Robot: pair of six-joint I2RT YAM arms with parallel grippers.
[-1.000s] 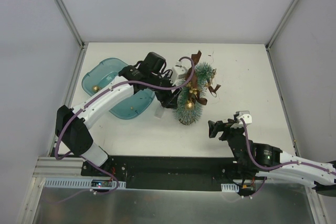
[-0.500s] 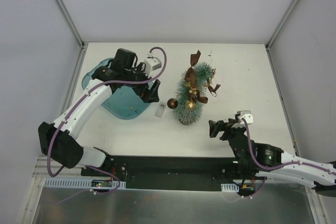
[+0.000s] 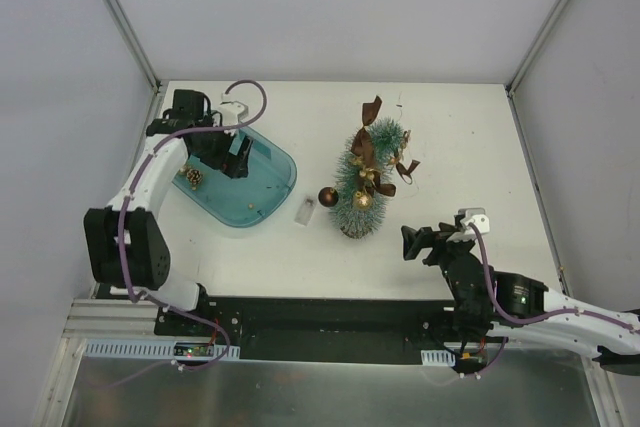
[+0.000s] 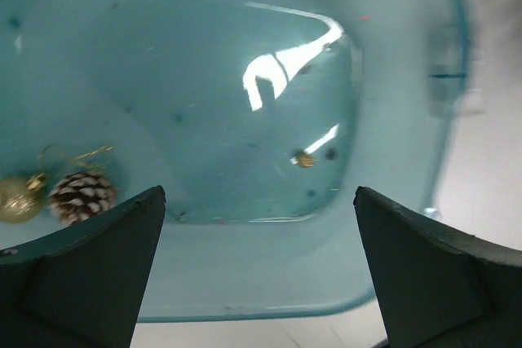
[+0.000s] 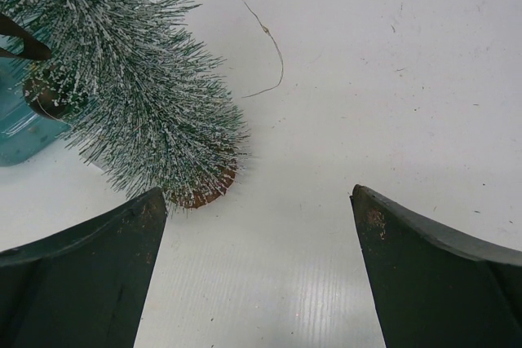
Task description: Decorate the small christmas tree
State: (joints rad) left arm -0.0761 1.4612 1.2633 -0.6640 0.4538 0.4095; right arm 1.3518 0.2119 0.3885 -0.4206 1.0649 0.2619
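The small christmas tree stands mid-table with brown bows and gold balls on it. A brown ball sits against its left side. My left gripper is open and empty above the teal tray; in the left wrist view its fingers frame the tray's wall. A pinecone and a gold ball lie in the tray. My right gripper is open and empty, low on the table just right of the tree's brown base.
A small clear piece lies on the table between tray and tree. A thin wire lies behind the tree. A tiny gold bit lies in the tray. Grey walls close in the table on three sides.
My left gripper has drawn back from the tree to the left and now hangs over the tray. The brown ball stays beside the tree. The right gripper has barely moved.
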